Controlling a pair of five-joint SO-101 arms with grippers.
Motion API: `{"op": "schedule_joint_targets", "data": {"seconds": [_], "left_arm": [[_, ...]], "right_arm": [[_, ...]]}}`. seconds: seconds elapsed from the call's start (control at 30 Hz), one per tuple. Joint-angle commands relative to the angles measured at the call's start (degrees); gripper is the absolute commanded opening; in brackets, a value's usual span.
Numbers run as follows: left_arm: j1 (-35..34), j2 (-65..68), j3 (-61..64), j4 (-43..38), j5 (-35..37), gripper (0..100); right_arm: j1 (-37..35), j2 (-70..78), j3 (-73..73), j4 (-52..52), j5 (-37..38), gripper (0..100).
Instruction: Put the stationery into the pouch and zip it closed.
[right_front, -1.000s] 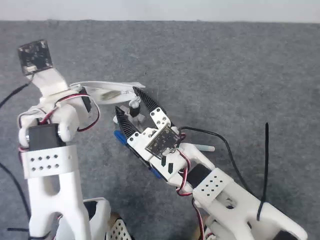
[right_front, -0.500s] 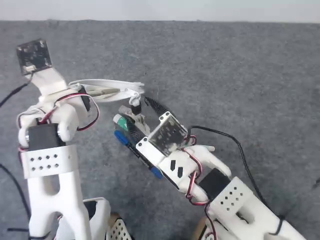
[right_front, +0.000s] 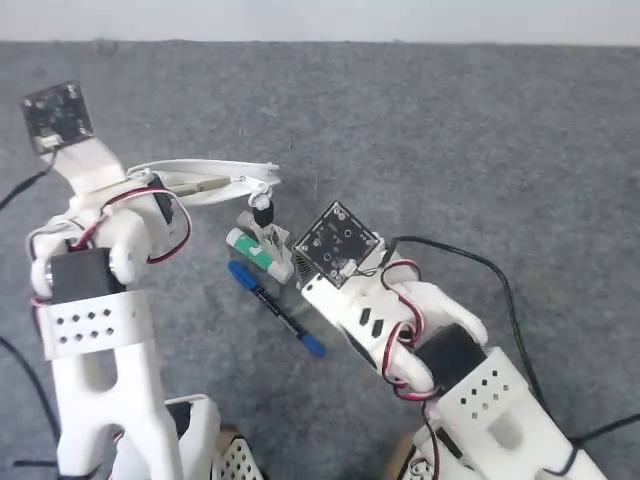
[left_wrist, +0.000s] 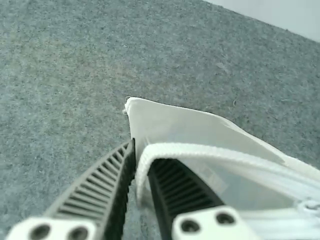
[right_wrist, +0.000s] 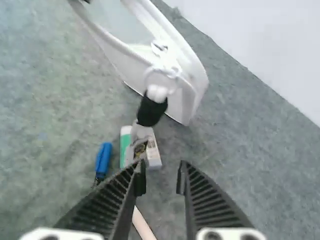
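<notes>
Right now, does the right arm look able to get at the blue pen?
Probably yes: the right gripper is open close beside the blue pen, which lies uncovered on the mat; only the green-and-white stick next to it might crowd the grasp.

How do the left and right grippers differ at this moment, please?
The left gripper is shut on the pouch rim; the right gripper is open. The left gripper holds something; the right gripper is empty, near the blue pen. Both have black ribbed fingers.
</notes>
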Motion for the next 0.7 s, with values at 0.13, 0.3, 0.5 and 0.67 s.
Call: {"op": "schedule_joint_targets", "data": {"seconds": [0.13, 0.3, 0.5, 0.67], "left_arm": [[-0.88, 0.0, -0.22, -4.22, 0.7, 1], [-4.13, -0.18, -0.4, -4.31, 2.37, 1], [-4.66, -0.18, -0.48, -4.31, 2.37, 1], [-5.71, -0.26, -0.48, -4.31, 2.37, 1]], "right_arm": [[1.19, 5.85, -3.16, 6.73, 5.01, 15.0], [0.84, 16.04, -3.52, 5.67, 8.88, 15.0], [0.84, 26.42, -7.21, 4.62, 9.49, 15.1], [0.84, 35.38, -11.96, 4.7, 9.58, 15.1]]}}
